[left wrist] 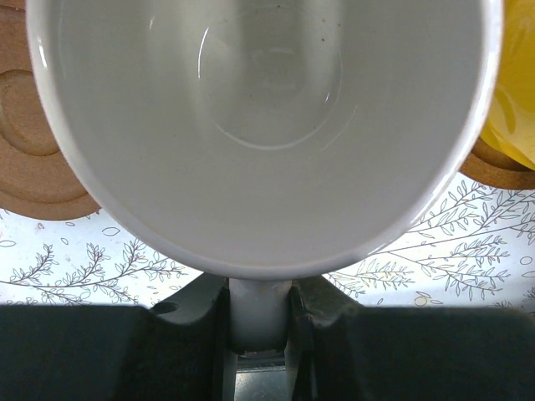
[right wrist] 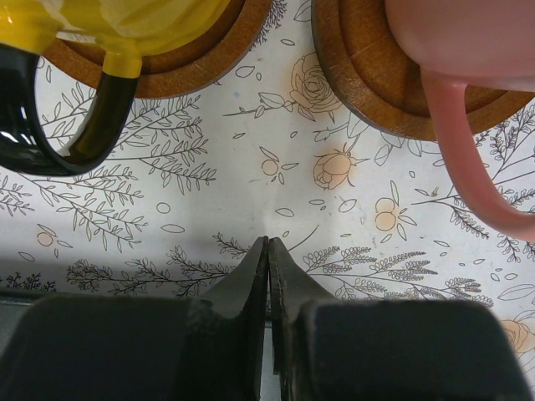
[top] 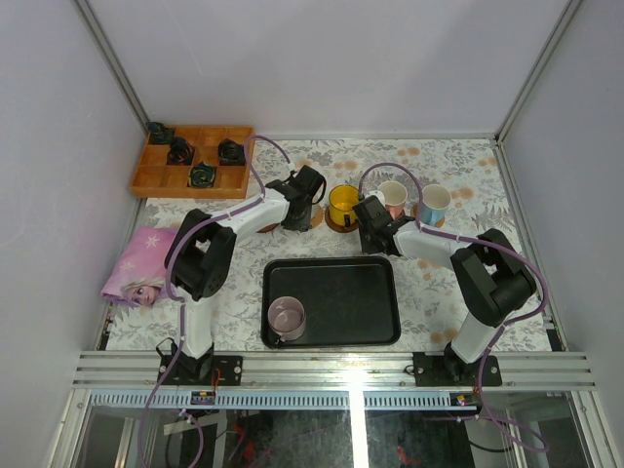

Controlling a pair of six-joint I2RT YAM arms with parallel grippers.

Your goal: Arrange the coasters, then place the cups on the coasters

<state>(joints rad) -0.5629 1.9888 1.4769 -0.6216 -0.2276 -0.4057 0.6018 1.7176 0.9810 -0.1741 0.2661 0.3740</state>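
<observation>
My left gripper is shut on the handle of the cream-white cup, whose bowl fills the left wrist view. A coaster lies to its left on the floral cloth. In the top view the left gripper hides that cup, just left of the yellow cup on its coaster. My right gripper is shut and empty, low over the cloth between the yellow cup and the pink-handled cup, each on a coaster. The blue-handled cup stands further right. The lilac cup sits in the black tray.
A wooden compartment box with black items stands at the back left. A pink printed cloth lies at the left edge. The black tray lies in front of both arms. Walls close in on three sides.
</observation>
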